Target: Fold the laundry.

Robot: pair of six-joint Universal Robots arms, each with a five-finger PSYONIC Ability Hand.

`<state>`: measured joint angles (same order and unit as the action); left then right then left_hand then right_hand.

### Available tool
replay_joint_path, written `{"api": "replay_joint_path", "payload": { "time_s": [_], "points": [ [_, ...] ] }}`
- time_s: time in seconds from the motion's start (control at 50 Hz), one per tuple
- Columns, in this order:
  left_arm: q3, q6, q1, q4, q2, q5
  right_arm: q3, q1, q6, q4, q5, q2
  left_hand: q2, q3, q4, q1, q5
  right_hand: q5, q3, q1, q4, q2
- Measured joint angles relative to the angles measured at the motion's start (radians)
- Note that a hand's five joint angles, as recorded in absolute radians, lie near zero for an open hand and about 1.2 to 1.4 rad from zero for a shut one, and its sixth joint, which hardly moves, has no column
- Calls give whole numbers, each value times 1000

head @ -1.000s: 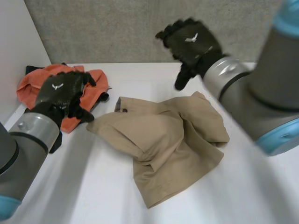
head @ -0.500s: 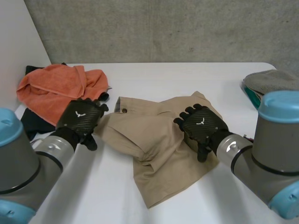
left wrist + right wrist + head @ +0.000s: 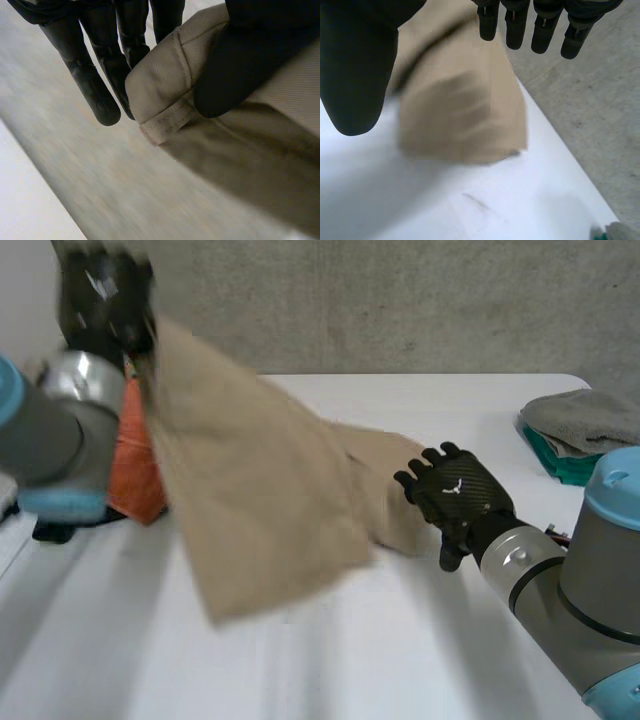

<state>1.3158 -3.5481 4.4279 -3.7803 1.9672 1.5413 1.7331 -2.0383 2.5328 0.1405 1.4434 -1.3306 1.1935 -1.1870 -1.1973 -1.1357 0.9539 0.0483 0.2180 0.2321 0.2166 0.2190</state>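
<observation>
A tan garment [image 3: 260, 490] hangs from my left hand [image 3: 100, 300], which is raised high at the far left. Its lower part still trails on the white table [image 3: 420, 650]. In the left wrist view the thumb [image 3: 235, 65] pinches a hemmed edge of the tan garment [image 3: 165, 95] against the fingers. My right hand [image 3: 455, 502] lies by the garment's right end with straight fingers. In the right wrist view those fingers [image 3: 540, 25] hover spread above the tan garment [image 3: 460, 115], holding nothing.
An orange towel [image 3: 135, 475] lies at the left behind the lifted garment, with dark cloth [image 3: 60, 530] under it. Grey and green folded cloth [image 3: 580, 435] sits at the table's right edge. A grey wall stands behind.
My left hand has closed on the garment's left edge and swung it up high to the left. My right hand has shifted slightly right as the cloth slid from under it.
</observation>
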Motion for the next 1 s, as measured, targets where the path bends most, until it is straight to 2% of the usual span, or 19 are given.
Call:
{"api": "replay_joint_path", "payload": {
  "time_s": [0.06, 0.14, 0.2, 0.26, 0.36, 0.38, 0.46, 0.48, 0.62, 0.78, 0.86, 0.92, 1.0],
  "points": [
    [-110, 32, -7, 1, 7, -16, 1, 10, 11, 0, 11, -22, 1, -1, 0, 0, 0, 0, 0, 0, 0, 0],
    [-203, 105, -48, 1, 31, -80, 3, 33, 52, 0, 39, -47, 2, -1, 0, 0, 0, 0, 0, 0, 0, 0],
    [-242, 203, -130, -2, 78, -193, 6, 73, 111, 0, 76, -60, 3, -3, 0, 0, 0, 0, 0, 0, 0, 0],
    [-243, 247, -178, -1, 109, -253, 10, 100, 134, 1, 90, -66, 3, -6, 0, 0, 0, 0, 0, 0, 0, 0],
    [-194, 327, -308, 13, 217, -387, 26, 167, 156, 4, 99, -79, 3, -6, 0, 0, 0, 0, 0, 0, 0, 0],
    [-185, 331, -320, 15, 228, -399, 30, 181, 157, 6, 97, -81, -36, 32, 31, 21, -16, 0, 0, 0, 0, 0],
    [-107, 343, -390, 39, 287, -462, 52, 242, 153, 17, 66, -85, -589, 574, 595, 583, -526, 0, 0, 0, 0, 0],
    [-93, 342, -397, 44, 290, -467, 57, 253, 152, 20, 53, -85, -645, 631, 651, 633, -585, 0, 0, 0, 0, 0],
    [-15, 331, -410, 85, 199, -468, 76, 300, 134, 35, -68, -86, -811, 802, 823, 737, -762, -1, 0, 0, 0, 0],
    [123, 287, -337, 163, -41, -404, 59, 308, 64, 27, -211, -105, -835, 823, 846, 744, -785, 7, 2, 4, 4, 0],
    [219, 221, -304, 202, -139, -346, 55, 301, 36, 5, -241, -112, -836, 823, 847, 756, -786, 56, 55, 23, 56, 48],
    [313, 91, -271, 228, -182, -279, 58, 280, 41, -55, -242, -109, -836, 823, 847, 757, -786, 106, 104, 83, 107, 93],
    [353, -79, -218, 245, -146, -231, 60, 227, 91, -107, -217, -76, -836, 823, 847, 757, -786, 125, 122, 99, 124, 97]
  ]
}}
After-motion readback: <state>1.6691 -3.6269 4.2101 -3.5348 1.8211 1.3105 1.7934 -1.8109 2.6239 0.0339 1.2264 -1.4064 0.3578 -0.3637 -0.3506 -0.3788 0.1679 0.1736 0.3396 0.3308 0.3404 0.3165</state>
